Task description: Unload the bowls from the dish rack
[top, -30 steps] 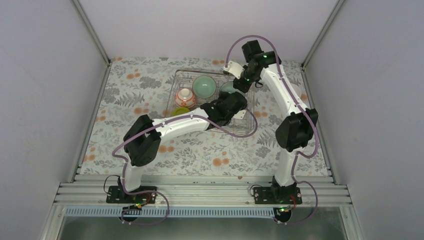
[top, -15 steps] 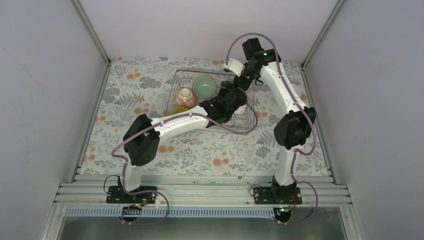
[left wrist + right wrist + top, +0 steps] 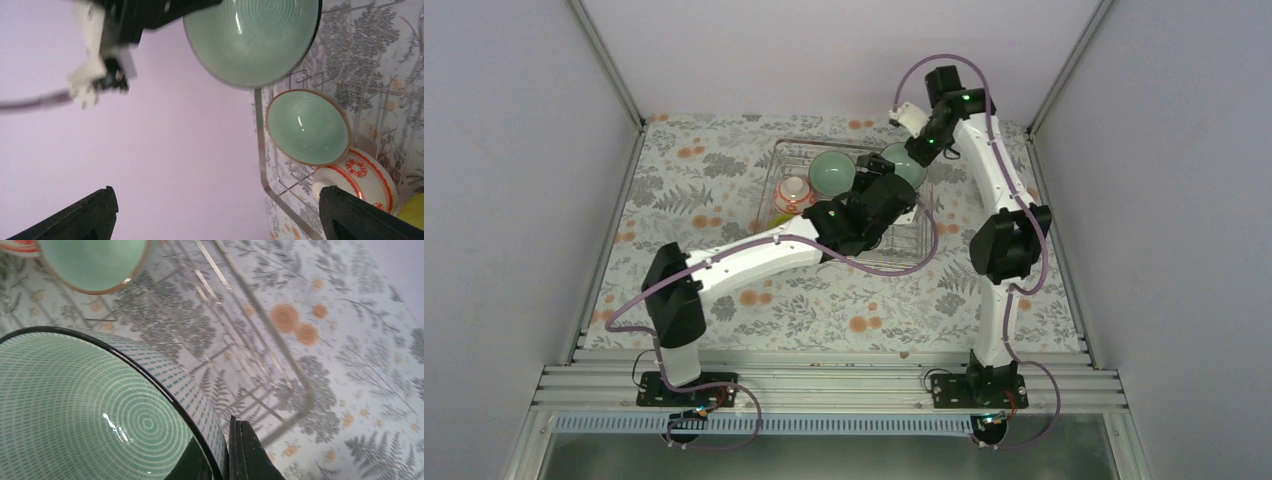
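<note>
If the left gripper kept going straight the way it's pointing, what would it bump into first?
Likely the back wall: the open left gripper points past the dish rack's rim. The ribbed green bowl in the right gripper hangs near that line, so depth is uncertain.

two white-shelled arms (image 3: 754, 250) with black joints (image 3: 1009, 245), looping purple cables (image 3: 944, 57), tiny green lights (image 3: 965, 97), black bases (image 3: 686, 385)
</note>
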### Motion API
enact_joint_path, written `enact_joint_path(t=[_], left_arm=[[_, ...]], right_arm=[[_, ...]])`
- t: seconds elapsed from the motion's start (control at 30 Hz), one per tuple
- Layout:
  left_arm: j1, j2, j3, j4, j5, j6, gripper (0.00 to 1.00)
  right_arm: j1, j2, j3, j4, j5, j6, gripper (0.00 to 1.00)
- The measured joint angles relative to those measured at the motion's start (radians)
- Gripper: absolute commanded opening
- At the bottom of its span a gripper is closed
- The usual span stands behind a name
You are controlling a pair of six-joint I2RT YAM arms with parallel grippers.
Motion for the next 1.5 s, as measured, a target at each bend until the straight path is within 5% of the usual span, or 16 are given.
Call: enact_joint_path(t=[0.27,0.7,0.97,1.5], left_arm=[[0.043,-0.127,-0.01,-0.035,0.024,-0.054,1.0],[0.394,-0.222,-0.087,-0.105,0.275,-0.227,1.0],[0.494,-0.229,-0.172,-0.104,0.419,-0.307,1.0],[0.568,-0.229,-0.214,-0.093,0.566,-0.379,1.0]], right_arm=[[-0.146,-0.005,0.01,0.015,-0.005,0.027,0.04],[-0.438,-0.143,-0.114,0.025,-0.031,0.032,0.04],[-0.611,-0.182,-0.244,0.074,-0.049,0.044,0.04],[-0.645,-0.145,-0.397,0.34,-0.13,0.159,0.04]])
